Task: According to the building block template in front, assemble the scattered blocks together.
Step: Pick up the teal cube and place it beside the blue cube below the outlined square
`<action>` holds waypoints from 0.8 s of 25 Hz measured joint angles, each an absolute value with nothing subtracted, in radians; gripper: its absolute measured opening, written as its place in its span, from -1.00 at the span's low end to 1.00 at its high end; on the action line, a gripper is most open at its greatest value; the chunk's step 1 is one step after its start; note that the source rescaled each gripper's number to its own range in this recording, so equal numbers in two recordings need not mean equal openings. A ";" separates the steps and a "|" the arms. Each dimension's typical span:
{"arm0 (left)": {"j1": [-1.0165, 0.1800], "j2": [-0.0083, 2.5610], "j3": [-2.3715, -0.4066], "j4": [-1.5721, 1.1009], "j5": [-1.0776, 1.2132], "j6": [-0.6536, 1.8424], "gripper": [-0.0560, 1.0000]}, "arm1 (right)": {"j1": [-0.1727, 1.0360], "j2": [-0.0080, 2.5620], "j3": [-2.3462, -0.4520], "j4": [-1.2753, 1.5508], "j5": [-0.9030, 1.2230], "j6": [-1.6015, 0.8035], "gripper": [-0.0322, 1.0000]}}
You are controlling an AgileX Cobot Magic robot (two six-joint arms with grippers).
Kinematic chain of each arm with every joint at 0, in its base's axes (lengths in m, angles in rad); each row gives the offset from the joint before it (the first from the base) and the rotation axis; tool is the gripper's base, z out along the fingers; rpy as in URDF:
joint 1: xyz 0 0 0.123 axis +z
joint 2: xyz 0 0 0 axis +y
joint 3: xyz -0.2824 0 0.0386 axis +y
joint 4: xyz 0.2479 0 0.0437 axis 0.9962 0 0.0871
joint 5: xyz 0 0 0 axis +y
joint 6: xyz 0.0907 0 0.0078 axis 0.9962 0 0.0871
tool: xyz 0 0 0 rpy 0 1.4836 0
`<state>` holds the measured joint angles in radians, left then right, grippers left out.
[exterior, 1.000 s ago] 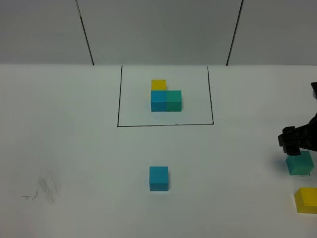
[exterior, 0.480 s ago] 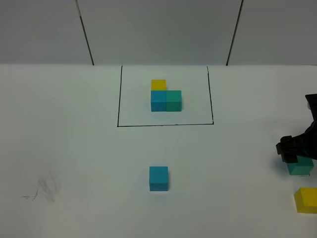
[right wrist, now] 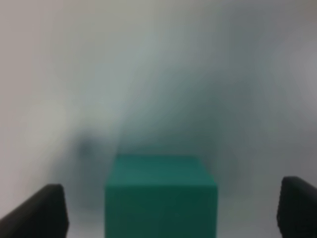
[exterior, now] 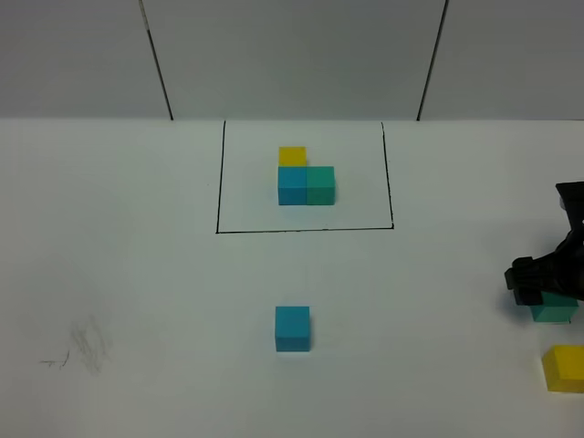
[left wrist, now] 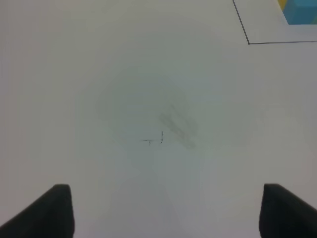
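Lowered right end effector point(exterior: 545, 287) straddles teal-green cube point(right wrist: 161, 198), apparently untouched; yellow cube point(exterior: 566, 368) nearby.

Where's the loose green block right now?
The green block sits at the far right of the high view, just behind the loose yellow block, between the fingers of the open right gripper.

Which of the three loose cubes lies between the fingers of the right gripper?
The teal-green cube; the yellow cube and the sky-blue cube lie outside the right gripper.
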<state>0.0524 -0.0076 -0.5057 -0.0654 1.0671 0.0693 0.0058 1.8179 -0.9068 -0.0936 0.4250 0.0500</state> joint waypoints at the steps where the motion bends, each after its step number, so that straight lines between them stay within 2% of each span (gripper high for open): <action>1: 0.052 -0.008 -0.506 -0.065 1.067 0.069 0.57 | 0.006 1.819 -0.907 -0.091 0.424 0.049 0.62; 5: 0.052 -0.008 -0.506 -0.065 1.067 0.069 0.57 | 0.006 1.821 -0.907 -0.081 0.424 0.043 0.51; 8: 0.052 -0.008 -0.506 -0.065 1.067 0.068 0.57 | 0.006 1.826 -0.907 -0.067 0.425 0.038 0.33; 12: 0.052 -0.008 -0.506 -0.065 1.067 0.068 0.57 | 0.006 1.847 -0.907 -0.056 0.432 0.022 -0.05; 15: 0.052 -0.008 -0.506 -0.065 1.067 0.068 0.57 | 0.006 1.851 -0.907 -0.048 0.432 0.011 -0.41; 20: 0.052 -0.008 -0.506 -0.065 1.067 0.068 0.57 | 0.006 1.851 -0.911 -0.046 0.433 -0.024 -0.41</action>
<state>0.0524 -0.0076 -0.5057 -0.0654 1.0671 0.0684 0.0058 1.8514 -0.9113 -0.0458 0.4330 -0.0235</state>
